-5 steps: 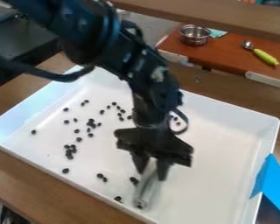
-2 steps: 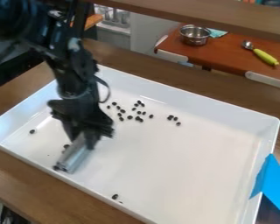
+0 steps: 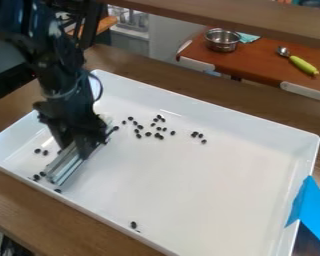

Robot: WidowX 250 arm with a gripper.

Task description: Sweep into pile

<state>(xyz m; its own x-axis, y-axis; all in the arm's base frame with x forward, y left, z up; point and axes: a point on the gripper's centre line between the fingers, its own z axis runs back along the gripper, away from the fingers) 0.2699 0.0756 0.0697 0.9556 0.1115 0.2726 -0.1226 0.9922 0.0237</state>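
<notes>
At the left side of the white tray (image 3: 189, 195), my gripper (image 3: 78, 145) hangs low, shut on a grey metallic sweeping bar (image 3: 66, 166). The bar lies at a slant near the tray floor, its lower end toward the front left wall. Several small dark beans (image 3: 40, 151) are left of the bar and around its lower end. A scattered group of beans (image 3: 148, 134) lies right of the gripper toward the back, with a few more (image 3: 198, 135) farther right. One bean (image 3: 134, 225) sits near the front wall. The gripper and bar may hide others.
The tray stands on a brown wooden table (image 3: 126, 60). A blue folded piece (image 3: 313, 207) overlaps its right wall. Behind, a reddish-brown surface holds a metal pot (image 3: 223, 40) and a spoon with a green handle (image 3: 302, 65).
My gripper and the bar have moved from the tray's front middle to its left side. The beans formerly in the left middle are now mostly gone from there, with several beside the bar.
</notes>
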